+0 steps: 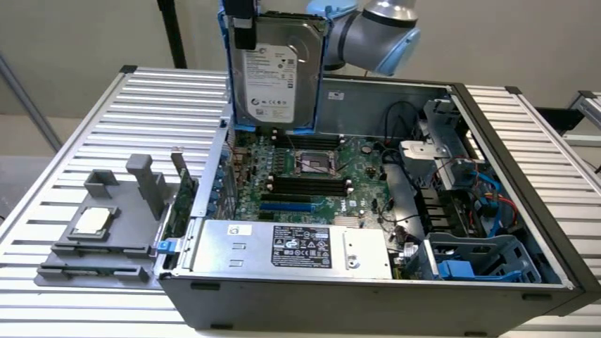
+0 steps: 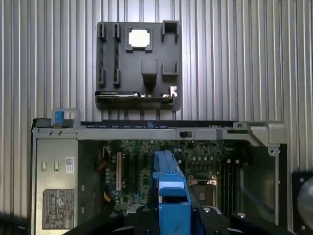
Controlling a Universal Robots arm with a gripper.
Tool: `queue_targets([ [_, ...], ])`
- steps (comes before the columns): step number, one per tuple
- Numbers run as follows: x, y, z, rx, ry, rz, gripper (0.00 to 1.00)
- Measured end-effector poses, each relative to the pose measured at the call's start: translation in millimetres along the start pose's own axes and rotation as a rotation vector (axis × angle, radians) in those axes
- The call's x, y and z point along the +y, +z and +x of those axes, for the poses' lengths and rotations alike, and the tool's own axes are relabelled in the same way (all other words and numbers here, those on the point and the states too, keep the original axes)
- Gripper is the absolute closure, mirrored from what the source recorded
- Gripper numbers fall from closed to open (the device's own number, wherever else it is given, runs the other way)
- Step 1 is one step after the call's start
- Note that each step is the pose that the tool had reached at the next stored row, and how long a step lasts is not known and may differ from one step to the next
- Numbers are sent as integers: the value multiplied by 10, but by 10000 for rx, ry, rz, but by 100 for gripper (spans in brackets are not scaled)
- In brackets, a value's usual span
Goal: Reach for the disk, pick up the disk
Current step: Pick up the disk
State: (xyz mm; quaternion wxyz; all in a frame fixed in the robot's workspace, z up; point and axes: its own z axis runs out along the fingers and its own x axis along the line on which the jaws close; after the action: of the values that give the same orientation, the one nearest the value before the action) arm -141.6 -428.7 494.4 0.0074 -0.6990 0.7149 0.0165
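Pinching the disk [image 1: 276,74] aloft, the gripper [image 1: 246,28] hangs over the open computer case [image 1: 376,285] on the slatted table [image 1: 160,105].

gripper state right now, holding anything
Gripper: shut on the disk, held upright above the open computer case.

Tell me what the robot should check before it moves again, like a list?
1. Disk off the table, up above the open computer: ok.
2. Disk hanging upright, label facing out: ok.
3. Blue frame of the disk between the gripper's sides: ok.
4. How tight the grip is: cannot tell.
5. Small chip resting on the grey tray, away from the disk: ok.
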Motion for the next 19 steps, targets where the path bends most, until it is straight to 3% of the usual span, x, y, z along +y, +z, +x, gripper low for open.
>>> queue_targets([
  [19, -873, -14, 228, 0, 1, 0, 67],
])
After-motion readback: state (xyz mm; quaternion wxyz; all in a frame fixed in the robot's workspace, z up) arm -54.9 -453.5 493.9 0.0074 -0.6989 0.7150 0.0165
